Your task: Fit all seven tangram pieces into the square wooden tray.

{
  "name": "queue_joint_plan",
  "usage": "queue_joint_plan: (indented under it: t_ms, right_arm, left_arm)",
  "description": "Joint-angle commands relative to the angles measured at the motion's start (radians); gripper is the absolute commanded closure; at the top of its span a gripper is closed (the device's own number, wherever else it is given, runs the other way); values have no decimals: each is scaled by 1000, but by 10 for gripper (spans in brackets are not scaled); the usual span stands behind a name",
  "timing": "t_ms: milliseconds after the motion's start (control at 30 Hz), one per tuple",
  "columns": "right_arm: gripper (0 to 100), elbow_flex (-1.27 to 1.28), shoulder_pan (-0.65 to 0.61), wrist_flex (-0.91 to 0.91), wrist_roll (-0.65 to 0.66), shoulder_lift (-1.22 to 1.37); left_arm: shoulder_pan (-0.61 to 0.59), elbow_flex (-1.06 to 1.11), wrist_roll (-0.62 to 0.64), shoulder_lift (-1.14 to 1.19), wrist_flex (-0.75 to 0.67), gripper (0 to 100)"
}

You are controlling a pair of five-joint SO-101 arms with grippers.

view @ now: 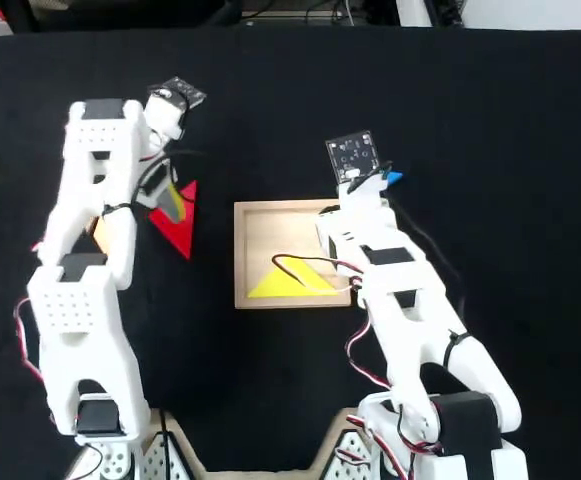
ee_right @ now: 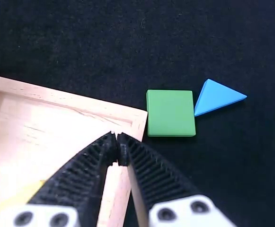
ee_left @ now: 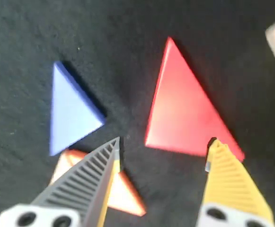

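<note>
Left claw (ee_left: 164,140) spread, right claw (ee_right: 117,136) closed, one tray (view: 239,255), one red triangle (ee_left: 180,109)

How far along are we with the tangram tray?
Done: one yellow triangle lies in the square wooden tray. In hand: nothing; left claw open above the red triangle, right claw shut over the tray's rim. Left outside: it, the periwinkle triangle, orange triangle, green square, light blue triangle.

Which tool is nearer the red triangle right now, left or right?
Left. The left tool hovers open at the red triangle's edge; the right tool sits shut over the wooden tray's corner, away from it.
</note>
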Motion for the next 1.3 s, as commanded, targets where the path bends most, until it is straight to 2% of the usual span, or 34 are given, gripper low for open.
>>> queue_joint_plan:
  t_ms: [0, 100, 167, 233, 333, 400, 600, 767, 867, 967, 1100, 1267]
  right_arm:
    - [983, -24, 15, -20, 0, -45]
    - [983, -24, 15, -20, 0, -45]
    - [983, -24, 15, -20, 0, -45]
    - [985, -24, 14, -20, 0, -45]
    - [986, -30, 14, -21, 0, -44]
    - [986, -31, 14, -21, 0, -39]
    - [986, -28, 15, -21, 0, -39]
    - [986, -27, 18, -21, 0, -39]
    - [985, -28, 20, -21, 0, -39]
    - [985, -31, 20, -21, 0, -39]
    - [985, -31, 20, -21, 0, -39]
    - [985, -31, 20, -21, 0, -39]
  left_arm:
    - [-28, -58, -126, -81, 81, 707]
    - [-50, -54, -144, -64, 132, 707]
    - [-54, -36, -97, -52, 167, 708]
    - [-36, -22, 54, -57, 157, 734]
    - [-4, -68, 356, -121, 71, 884]
    - [36, -81, 423, -149, 32, 966]
    - [163, -77, 434, -95, -98, 972]
    - [133, -142, 442, 25, -219, 971]
    - [96, -189, 546, 110, -252, 971]
    - [90, -254, 620, 204, -252, 971]
    - [128, -343, 618, 313, -226, 971]
    - [217, -476, 615, 399, -87, 971]
